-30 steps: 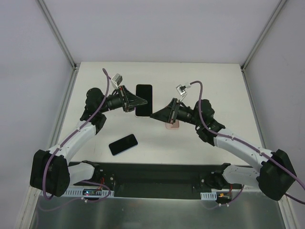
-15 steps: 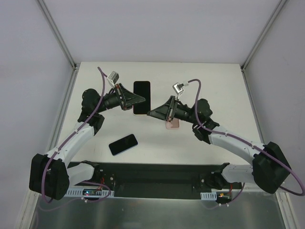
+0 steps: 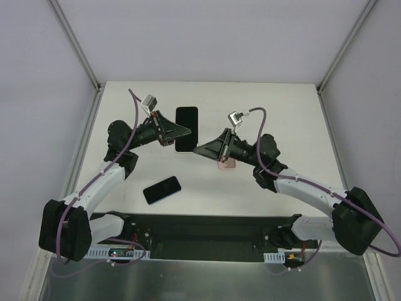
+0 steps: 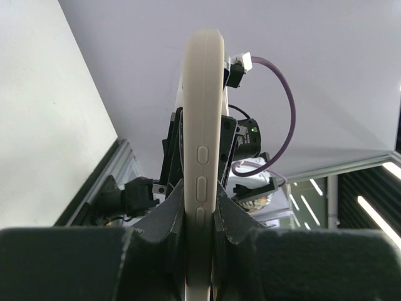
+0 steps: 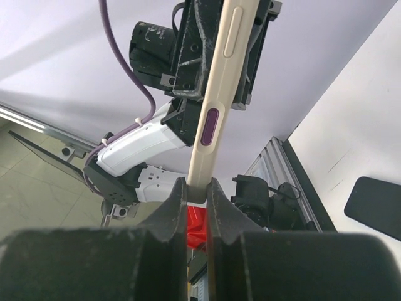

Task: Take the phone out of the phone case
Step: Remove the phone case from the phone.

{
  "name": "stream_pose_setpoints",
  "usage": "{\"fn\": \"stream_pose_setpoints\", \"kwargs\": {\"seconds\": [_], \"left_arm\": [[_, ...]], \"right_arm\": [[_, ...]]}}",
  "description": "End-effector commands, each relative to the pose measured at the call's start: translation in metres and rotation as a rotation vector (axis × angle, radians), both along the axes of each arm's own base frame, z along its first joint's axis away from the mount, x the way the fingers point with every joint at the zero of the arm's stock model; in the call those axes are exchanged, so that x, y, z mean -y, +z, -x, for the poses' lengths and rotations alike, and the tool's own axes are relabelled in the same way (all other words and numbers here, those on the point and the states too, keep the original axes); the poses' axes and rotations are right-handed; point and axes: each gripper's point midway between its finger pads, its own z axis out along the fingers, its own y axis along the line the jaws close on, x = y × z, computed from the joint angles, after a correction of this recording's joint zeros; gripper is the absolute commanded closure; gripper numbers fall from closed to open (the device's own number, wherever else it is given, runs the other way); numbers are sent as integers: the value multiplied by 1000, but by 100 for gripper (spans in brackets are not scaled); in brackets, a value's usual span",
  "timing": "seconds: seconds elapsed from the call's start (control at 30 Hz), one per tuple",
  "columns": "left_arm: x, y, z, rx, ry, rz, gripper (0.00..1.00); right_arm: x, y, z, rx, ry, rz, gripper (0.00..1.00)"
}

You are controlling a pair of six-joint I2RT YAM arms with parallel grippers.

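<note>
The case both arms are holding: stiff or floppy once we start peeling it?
Probably flexible: the case has rounded matte edges with moulded button bumps, suggesting soft rubber that bends rather than snaps. Likely grippy too: the right jaws pinch only an edge, yet it sits straight. With the phone inside, it should stay rigid.

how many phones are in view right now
2. A black-screened phone in a cream case is clamped between the left gripper and right gripper. A bare black phone lies flat on the white table. A mostly hidden pink item below the right gripper may be another.
</note>
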Motion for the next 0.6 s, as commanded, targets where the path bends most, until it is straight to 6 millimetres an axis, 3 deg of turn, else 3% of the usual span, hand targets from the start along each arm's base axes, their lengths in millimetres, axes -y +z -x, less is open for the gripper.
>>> {"fn": "stream_pose_setpoints", "kwargs": {"seconds": [0.0,0.13,0.17,0.37,0.57], "left_arm": [[-2,-10,-14,-91,22,53,100],[-2,-38,-31,-216,46,109,100],[-3,-33,-32,-184,45,140,100],[-5,-66,-50,-349,86,205,100],[-11,-66,-52,-406,92,302,100]], "right_arm": [[18,67,25,259,-25,-167,99],[21,80,36,311,-33,-152,99],[23,83,39,316,-38,-144,98],[28,103,54,423,-63,-107,99],[25,110,71,543,-2,-87,99]]}}
